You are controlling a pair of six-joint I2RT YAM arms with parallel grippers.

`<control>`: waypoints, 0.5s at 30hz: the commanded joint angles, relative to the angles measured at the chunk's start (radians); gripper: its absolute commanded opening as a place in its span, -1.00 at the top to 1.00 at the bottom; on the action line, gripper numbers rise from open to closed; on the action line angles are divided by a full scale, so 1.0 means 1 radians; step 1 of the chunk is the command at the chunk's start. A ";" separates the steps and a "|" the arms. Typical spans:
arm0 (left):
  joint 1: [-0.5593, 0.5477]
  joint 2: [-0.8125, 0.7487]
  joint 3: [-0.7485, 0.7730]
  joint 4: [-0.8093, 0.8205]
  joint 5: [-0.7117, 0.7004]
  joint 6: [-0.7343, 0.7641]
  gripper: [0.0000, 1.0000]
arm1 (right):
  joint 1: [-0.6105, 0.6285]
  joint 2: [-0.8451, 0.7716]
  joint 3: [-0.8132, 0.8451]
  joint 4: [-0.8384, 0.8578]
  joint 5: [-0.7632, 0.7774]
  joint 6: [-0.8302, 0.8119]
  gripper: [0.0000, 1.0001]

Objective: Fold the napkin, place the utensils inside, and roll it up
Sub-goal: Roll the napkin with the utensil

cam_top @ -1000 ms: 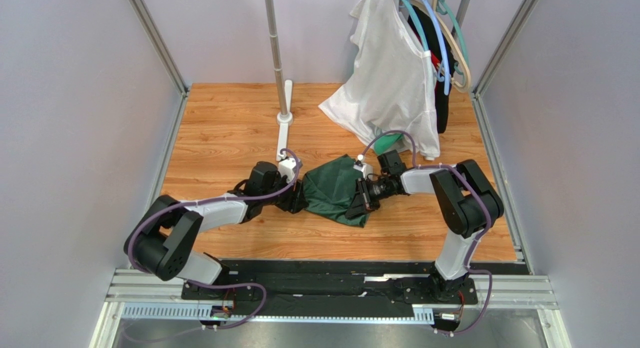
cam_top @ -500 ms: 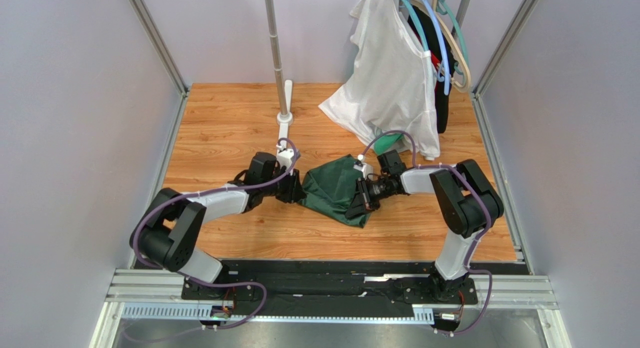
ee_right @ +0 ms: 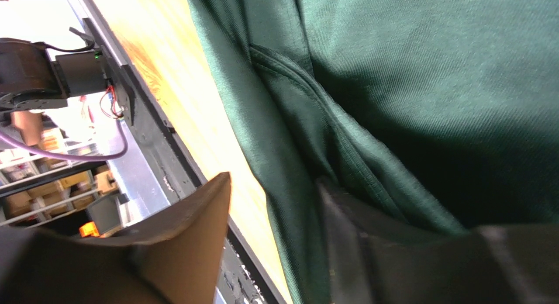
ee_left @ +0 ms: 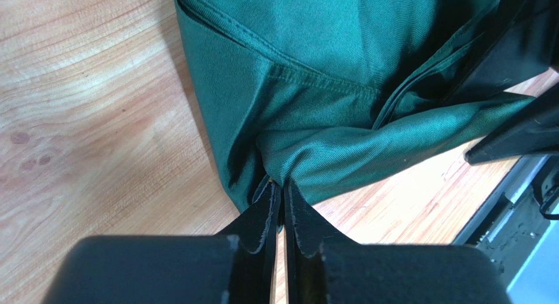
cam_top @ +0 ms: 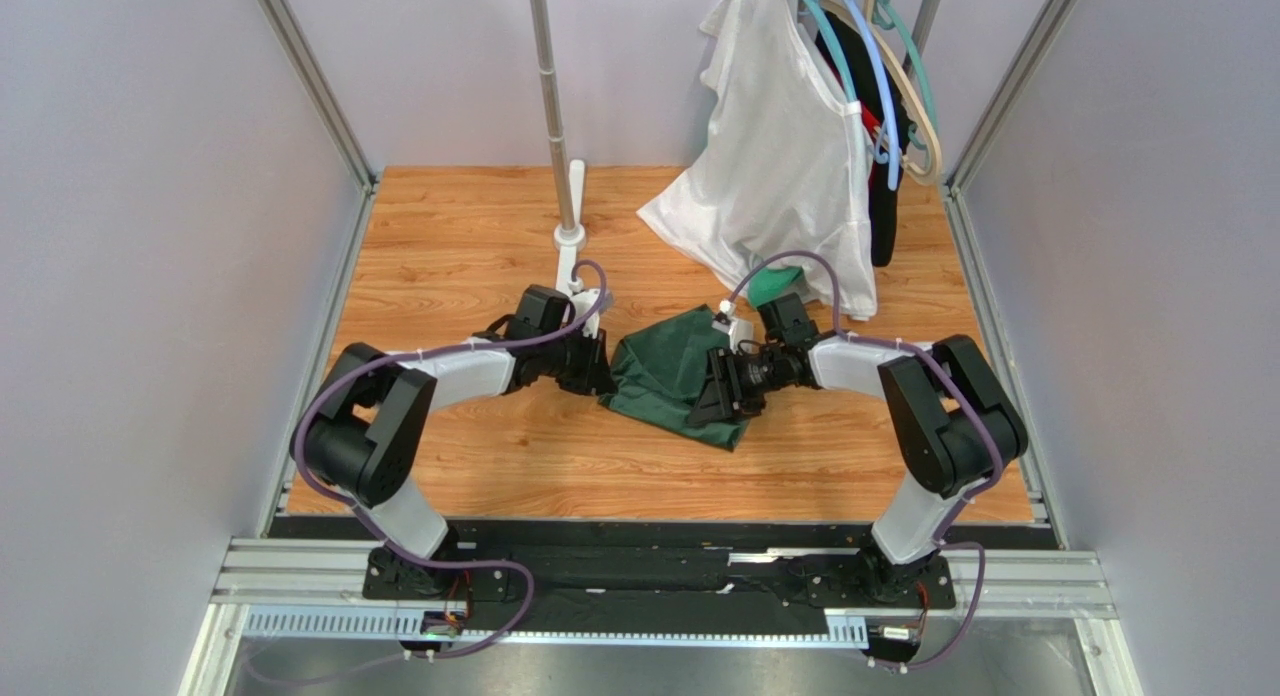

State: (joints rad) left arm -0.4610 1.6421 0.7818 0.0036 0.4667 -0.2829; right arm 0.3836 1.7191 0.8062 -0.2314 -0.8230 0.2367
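The dark green cloth napkin (cam_top: 672,369) lies bunched and partly doubled over around the middle of the tabletop (cam_top: 451,246), hems and creases showing in both wrist views. At its left side the left gripper (ee_left: 282,189) lies low on the wood. Its fingers (ee_left: 262,215) are drawn almost together with only a sliver of light between them, and the tips nip a fold of the napkin where the creases gather. At the napkin's right side is the right gripper (ee_right: 274,186), its fingers (ee_right: 197,232) standing well apart. One is clear of the cloth with bare wood showing beside it, the other is pressed against the napkin's folded edge, and nothing is clamped between them.

The tabletop is orange-brown wood-grain board, walled by pale grey panels with aluminium posts at the far corners. A black rail (cam_top: 661,554) carrying the arm bases runs along the near edge.

Toward the far edge, left of centre, a white pole on a flat foot (cam_top: 568,239) stands just behind the left wrist. In the far right corner a white garment (cam_top: 781,156) hangs from a cluster of coloured hangers (cam_top: 887,66), and its hem reaches down close behind the right wrist. A brighter green garment (cam_top: 774,284) peeps out under that hem, near the napkin's far right corner, and a black garment (cam_top: 884,201) hangs behind.
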 commanded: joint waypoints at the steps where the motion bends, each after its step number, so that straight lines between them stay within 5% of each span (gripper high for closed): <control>1: 0.007 0.013 0.060 -0.092 -0.011 0.022 0.88 | 0.015 -0.078 0.019 -0.078 0.143 -0.027 -0.24; 8: 0.007 0.071 0.125 -0.189 0.003 0.031 0.90 | 0.055 -0.240 0.063 -0.183 0.350 -0.027 -0.57; 15: 0.007 0.120 0.169 -0.229 0.021 0.034 0.91 | 0.147 -0.384 0.071 -0.206 0.551 -0.094 -0.57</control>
State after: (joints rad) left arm -0.4580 1.7405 0.9115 -0.1726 0.4839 -0.2779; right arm 0.4721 1.4067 0.8520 -0.4225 -0.4099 0.2123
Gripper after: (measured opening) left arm 0.061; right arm 0.788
